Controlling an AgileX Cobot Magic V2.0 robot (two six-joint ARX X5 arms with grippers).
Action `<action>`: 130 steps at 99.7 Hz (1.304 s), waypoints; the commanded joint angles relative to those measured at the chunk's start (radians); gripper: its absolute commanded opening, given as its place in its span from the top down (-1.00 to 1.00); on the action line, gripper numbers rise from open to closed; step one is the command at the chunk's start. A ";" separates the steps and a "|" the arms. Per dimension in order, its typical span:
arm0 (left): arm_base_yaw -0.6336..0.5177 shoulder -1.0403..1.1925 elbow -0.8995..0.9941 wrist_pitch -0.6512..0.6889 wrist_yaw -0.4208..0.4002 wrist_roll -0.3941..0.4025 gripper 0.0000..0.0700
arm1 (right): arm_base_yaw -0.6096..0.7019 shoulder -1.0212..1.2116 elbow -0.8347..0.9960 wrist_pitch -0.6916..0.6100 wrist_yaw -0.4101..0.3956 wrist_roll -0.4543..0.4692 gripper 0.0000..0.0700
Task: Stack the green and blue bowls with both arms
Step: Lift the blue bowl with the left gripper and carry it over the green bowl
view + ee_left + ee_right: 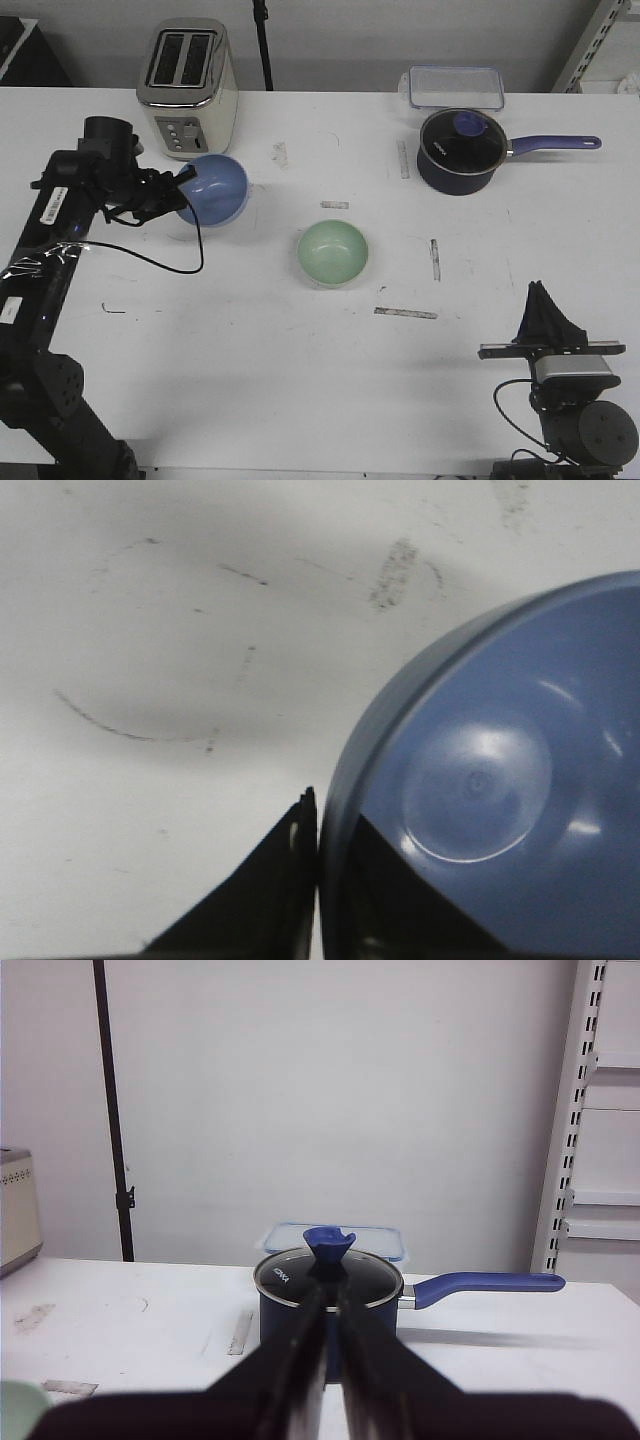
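Note:
The blue bowl [215,188] is tilted and lifted off the table at the left, just in front of the toaster. My left gripper [186,180] is shut on its rim, one finger inside and one outside; the bowl fills the left wrist view [490,780], and the gripper [322,825] clamps its rim there. The green bowl [332,252] sits upright at the table's middle, apart from both grippers; its edge shows in the right wrist view [20,1405]. My right gripper [543,305] is shut and empty at the front right, also in the right wrist view [328,1300].
A cream toaster [187,85] stands at the back left. A dark saucepan with a purple handle [460,150] and a clear lidded box [452,86] stand at the back right. Tape marks lie on the table around the green bowl.

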 commanded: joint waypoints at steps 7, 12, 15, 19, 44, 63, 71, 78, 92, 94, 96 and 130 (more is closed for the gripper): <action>-0.073 0.016 0.091 -0.018 -0.001 -0.003 1.00 | 0.002 -0.001 0.001 0.010 0.000 0.003 0.97; -0.107 0.017 0.105 -0.021 -0.001 -0.003 1.00 | 0.002 -0.001 0.001 0.010 0.000 0.003 0.97; -0.128 0.017 0.110 -0.023 -0.001 -0.004 1.00 | 0.002 -0.001 0.001 0.010 0.000 0.003 0.97; -0.154 0.017 0.111 -0.022 -0.001 -0.005 1.00 | 0.002 -0.001 0.001 0.010 0.000 0.003 0.97; -0.293 0.048 0.111 -0.016 -0.002 -0.035 1.00 | 0.002 -0.001 0.001 0.010 0.000 0.003 0.97; -0.375 0.108 0.115 -0.010 -0.001 -0.060 1.00 | 0.002 -0.001 0.001 0.010 -0.001 0.003 0.97; -0.401 0.136 0.124 -0.008 -0.001 -0.060 1.00 | 0.002 -0.001 0.001 0.010 0.000 0.003 0.97; -0.418 0.166 0.146 -0.008 -0.002 -0.060 1.00 | 0.002 -0.001 0.001 0.011 0.000 0.003 0.97; -0.444 0.235 0.222 -0.024 -0.002 -0.060 1.00 | 0.002 -0.001 0.001 0.010 -0.001 0.003 0.97; -0.446 0.247 0.237 -0.034 -0.002 -0.060 1.00 | 0.002 -0.001 0.001 0.010 0.000 0.003 0.97; -0.447 0.258 0.250 -0.043 -0.002 -0.060 1.00 | 0.002 -0.001 0.001 0.010 0.000 0.003 0.97; -0.481 0.317 0.304 -0.093 -0.003 -0.025 1.00 | 0.002 -0.001 0.001 0.010 0.000 0.003 0.97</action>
